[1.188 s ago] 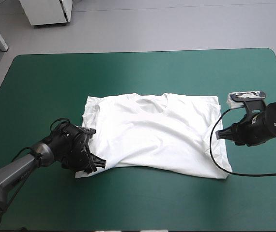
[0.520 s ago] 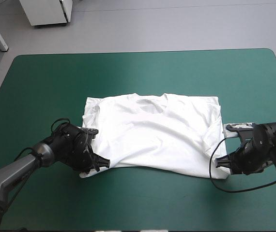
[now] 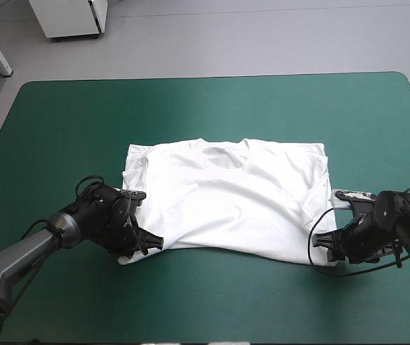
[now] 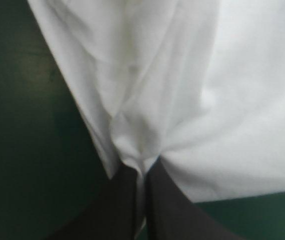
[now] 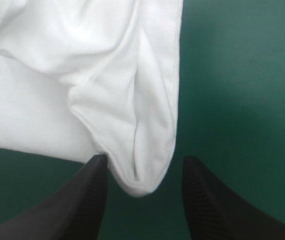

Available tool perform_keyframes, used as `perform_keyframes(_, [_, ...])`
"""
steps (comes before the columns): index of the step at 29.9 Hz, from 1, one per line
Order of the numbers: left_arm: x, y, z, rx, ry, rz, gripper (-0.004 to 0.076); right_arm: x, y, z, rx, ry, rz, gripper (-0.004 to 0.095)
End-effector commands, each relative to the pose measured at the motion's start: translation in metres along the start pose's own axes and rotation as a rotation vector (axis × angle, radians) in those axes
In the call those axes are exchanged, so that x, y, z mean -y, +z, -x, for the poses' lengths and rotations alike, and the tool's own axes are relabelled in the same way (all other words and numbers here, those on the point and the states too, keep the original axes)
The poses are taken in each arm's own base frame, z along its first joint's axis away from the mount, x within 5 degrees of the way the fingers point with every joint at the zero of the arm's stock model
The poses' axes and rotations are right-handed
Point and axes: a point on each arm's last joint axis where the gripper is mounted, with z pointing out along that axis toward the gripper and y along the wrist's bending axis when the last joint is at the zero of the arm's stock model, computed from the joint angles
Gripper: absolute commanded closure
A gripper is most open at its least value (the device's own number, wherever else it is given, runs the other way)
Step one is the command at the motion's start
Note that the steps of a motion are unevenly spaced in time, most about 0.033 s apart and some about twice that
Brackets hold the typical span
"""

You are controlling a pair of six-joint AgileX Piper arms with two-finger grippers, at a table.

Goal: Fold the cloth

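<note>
Lowered and drawn inward since just before, the right gripper (image 3: 327, 244) (image 5: 143, 162) holds its fingers (image 5: 87, 200) apart around the four-o'clock corner of the white T-shirt (image 3: 226, 201) (image 5: 107, 75) (image 4: 192, 90), the left gripper (image 3: 151, 243) (image 4: 142, 167) pinches the eight-o'clock corner tight, and the shirt lies flat mid-table on the teal-green cover (image 3: 190, 108), collar (image 3: 226, 149) toward twelve o'clock.

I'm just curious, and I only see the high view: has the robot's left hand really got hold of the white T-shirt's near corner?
Observer: Yes. In the left wrist view, the left hand has its two black fingers shut on a pinched fold of the white short-sleeved fabric T-shirt.
Visitor: And the other one?
Observer: The right hand is open. Its fingers stand apart on either side of the shirt's corner, not gripping it.
Visitor: What does that corner look like?
Observer: It is doubled over into a rounded lobe, with the teal-green table cover showing beside it.
</note>
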Motion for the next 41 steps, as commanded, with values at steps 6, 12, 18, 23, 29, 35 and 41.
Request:
perform_keyframes(6, [-0.003, 0.006, 0.003, 0.033, 0.026, 0.026, 0.0746, 0.004, 0.012, 0.016, 0.016, 0.008, -0.014, 0.0457])
perform_keyframes(12, [-0.002, 0.005, 0.004, 0.037, 0.026, 0.024, 0.0746, 0.006, 0.023, 0.020, -0.024, 0.004, -0.026, 0.0556])
perform_keyframes(18, [-0.003, 0.005, 0.004, 0.035, 0.026, 0.025, 0.0746, 0.007, 0.037, 0.021, -0.105, 0.009, -0.016, 0.0660])
perform_keyframes(23, [-0.002, -0.005, 0.005, 0.063, 0.040, 0.017, 0.0746, 0.005, 0.025, 0.017, -0.106, -0.010, -0.010, 0.0921])
perform_keyframes(29, [-0.001, -0.036, 0.021, 0.126, 0.076, 0.028, 0.0746, -0.001, -0.011, 0.021, 0.002, -0.026, -0.001, 0.0925])
perform_keyframes(35, [0.002, -0.082, 0.041, 0.236, 0.114, 0.028, 0.0746, -0.010, -0.068, 0.038, 0.183, -0.060, 0.009, 0.0925])
perform_keyframes(41, [0.000, -0.131, 0.058, 0.377, 0.136, 0.049, 0.0746, -0.017, -0.112, 0.057, 0.355, -0.084, 0.011, 0.0925])
